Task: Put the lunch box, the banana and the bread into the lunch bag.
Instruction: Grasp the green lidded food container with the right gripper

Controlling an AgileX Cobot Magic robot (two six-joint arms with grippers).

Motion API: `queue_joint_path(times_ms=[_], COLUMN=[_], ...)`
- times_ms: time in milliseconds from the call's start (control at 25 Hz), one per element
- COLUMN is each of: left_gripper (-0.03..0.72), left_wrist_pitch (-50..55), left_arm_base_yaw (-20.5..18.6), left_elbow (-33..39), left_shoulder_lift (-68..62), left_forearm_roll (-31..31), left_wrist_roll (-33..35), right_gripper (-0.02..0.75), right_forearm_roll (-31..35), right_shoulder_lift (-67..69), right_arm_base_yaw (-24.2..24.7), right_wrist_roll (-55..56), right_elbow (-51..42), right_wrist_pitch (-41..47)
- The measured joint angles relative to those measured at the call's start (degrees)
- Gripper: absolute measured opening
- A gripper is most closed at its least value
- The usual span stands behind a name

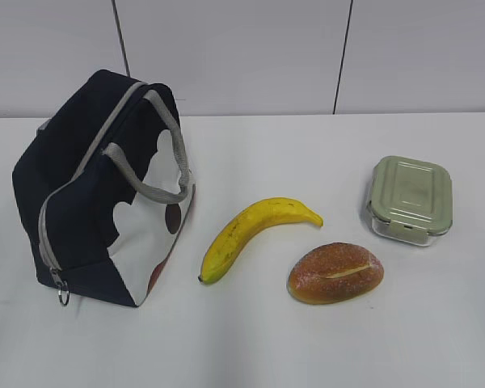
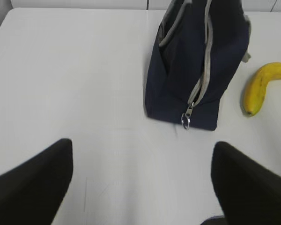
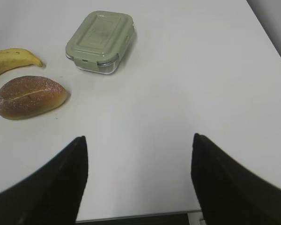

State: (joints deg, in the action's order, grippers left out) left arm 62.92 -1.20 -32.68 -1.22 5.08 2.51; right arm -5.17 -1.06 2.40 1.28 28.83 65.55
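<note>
Black fingers (image 2: 30, 187) of the left gripper (image 2: 140, 187) stand wide apart over bare white table (image 2: 61, 70), nothing between them. We note the right gripper (image 3: 138, 183) the same: its two dark fingers (image 3: 51, 187) spread, empty, hovering above the tabletop near its front edge. Neither gripper shows in the exterior view.

Ahead of the left gripper we count one lunch bag (image 2: 196, 61), navy fabric, grey zipper running down its end to a metal ring pull (image 2: 186, 121). In the exterior view the lunch bag (image 1: 105, 194) stands on the left of the table, white side panel facing right, two grey handles (image 1: 153, 149) above; whether the zipper is shut along the top we cannot tell.

One banana (image 1: 255, 234) lies just right of the bag, apart from it. One bread bun (image 1: 335, 272) sits near the banana's stem end, not touching. One sage-green lunch box (image 1: 410, 198), lid on, rests farther right, behind the bread. From the right wrist, the lunch box (image 3: 100, 41), bread (image 3: 29, 97) and banana (image 3: 11, 60) all lie ahead to the left.
</note>
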Motion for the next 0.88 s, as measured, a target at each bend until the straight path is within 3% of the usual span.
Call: queue_joint_path(times_ms=[440,760,880], left_gripper=[0.581,0.568,0.532], left_wrist_pitch=[-11.77,-10.65,-8.06], left_arm_base_yaw=[0.0,1.73,3.2], left_elbow=[-12.6,-25.67,-30.96], left_shoulder_lift=[-24.59,-46.43,-53.76], left_forearm_roll=[8.37,14.18,15.15], left_wrist_roll=[2.98,9.19,10.71], right_gripper=[0.51,0.51,0.51], right_forearm_roll=[0.0,0.0,0.0], right_shoulder_lift=[0.0,0.0,0.0], right_arm_base_yaw=[0.0,0.0,0.0], right_wrist_roll=[0.0,0.0,0.0], right_elbow=[0.0,0.0,0.0], right_wrist_pitch=[0.0,0.0,0.0])
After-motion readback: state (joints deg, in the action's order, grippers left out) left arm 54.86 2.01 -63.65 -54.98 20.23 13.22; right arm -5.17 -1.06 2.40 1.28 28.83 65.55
